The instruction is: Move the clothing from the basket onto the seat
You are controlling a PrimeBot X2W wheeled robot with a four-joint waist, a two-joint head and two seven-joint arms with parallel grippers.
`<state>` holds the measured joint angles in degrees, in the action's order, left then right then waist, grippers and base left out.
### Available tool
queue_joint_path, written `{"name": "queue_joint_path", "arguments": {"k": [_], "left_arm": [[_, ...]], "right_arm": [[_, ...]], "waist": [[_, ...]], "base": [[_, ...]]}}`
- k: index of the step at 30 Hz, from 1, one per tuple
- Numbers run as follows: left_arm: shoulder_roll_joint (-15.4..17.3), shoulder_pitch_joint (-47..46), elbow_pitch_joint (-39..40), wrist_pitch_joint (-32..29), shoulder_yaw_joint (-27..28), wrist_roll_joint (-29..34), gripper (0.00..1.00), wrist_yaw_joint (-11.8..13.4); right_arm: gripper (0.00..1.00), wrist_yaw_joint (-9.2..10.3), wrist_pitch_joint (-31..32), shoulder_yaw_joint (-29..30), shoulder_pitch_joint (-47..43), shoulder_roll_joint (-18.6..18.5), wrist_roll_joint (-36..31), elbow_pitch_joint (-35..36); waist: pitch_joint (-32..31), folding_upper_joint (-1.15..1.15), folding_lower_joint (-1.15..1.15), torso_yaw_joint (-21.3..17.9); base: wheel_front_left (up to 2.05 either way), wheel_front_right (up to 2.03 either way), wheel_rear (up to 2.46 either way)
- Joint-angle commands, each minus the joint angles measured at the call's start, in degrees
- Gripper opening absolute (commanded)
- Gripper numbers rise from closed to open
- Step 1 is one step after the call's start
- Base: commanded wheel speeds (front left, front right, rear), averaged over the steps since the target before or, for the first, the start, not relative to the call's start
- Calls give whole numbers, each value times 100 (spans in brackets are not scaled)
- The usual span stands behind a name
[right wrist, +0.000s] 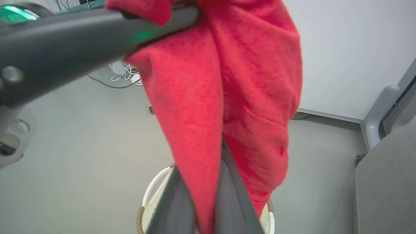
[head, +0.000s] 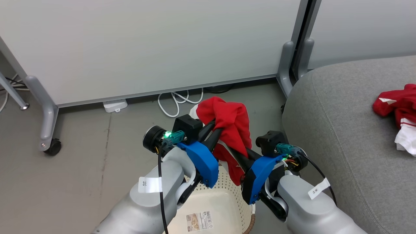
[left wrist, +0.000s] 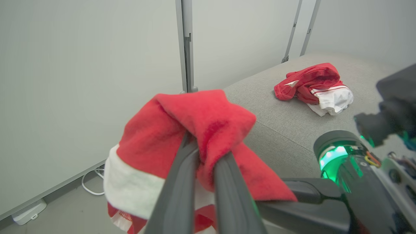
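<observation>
A red garment (head: pixel 232 120) is held raised above the basket (head: pixel 227 185), which stands just left of the seat (head: pixel 341 136). The fabric is pinched near its top by the left gripper (left wrist: pixel 205 152) and lower down by the right gripper (head: pixel 233 152), both pressed together on it. More red and white clothing (head: pixel 398 107) is heaped on the seat, far right.

One garment (head: pixel 232 123) hanging above basket (head: pixel 221 195), seat (head: pixel 341 130) to its right (more clothing (head: pixel 398 107) on it), partition (head: pixel 146 42) behind.
</observation>
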<state>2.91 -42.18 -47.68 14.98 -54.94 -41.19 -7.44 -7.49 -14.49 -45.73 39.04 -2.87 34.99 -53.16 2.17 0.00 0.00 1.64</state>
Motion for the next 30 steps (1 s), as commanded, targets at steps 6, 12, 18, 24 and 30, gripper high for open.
{"name": "queue_joint_path", "arguments": {"k": [6,12,18,24,30], "left_arm": [[-2,45,-18,30,53,26,0,-4],[-1,46,-29,30,139,57,0,-1],[-1,68,-35,30,185,93,0,2],[-1,91,-51,30,195,97,100,1],[-1,100,-4,30,224,131,100,0]], "right_arm": [[0,-1,-73,-142,152,-3,152,-77],[0,-1,-77,-219,145,-3,195,-63],[0,-1,-78,-162,112,-3,150,-21],[0,-1,-79,-123,65,-3,111,17],[0,-1,-80,-102,24,-3,82,34]], "waist": [[-45,0,0,-36],[-61,0,0,-59],[-74,0,0,-77],[-89,0,0,-94],[-94,0,0,-94]], "base": [[0,0,0],[0,0,0],[0,0,0],[0,0,0],[0,0,0]]}}
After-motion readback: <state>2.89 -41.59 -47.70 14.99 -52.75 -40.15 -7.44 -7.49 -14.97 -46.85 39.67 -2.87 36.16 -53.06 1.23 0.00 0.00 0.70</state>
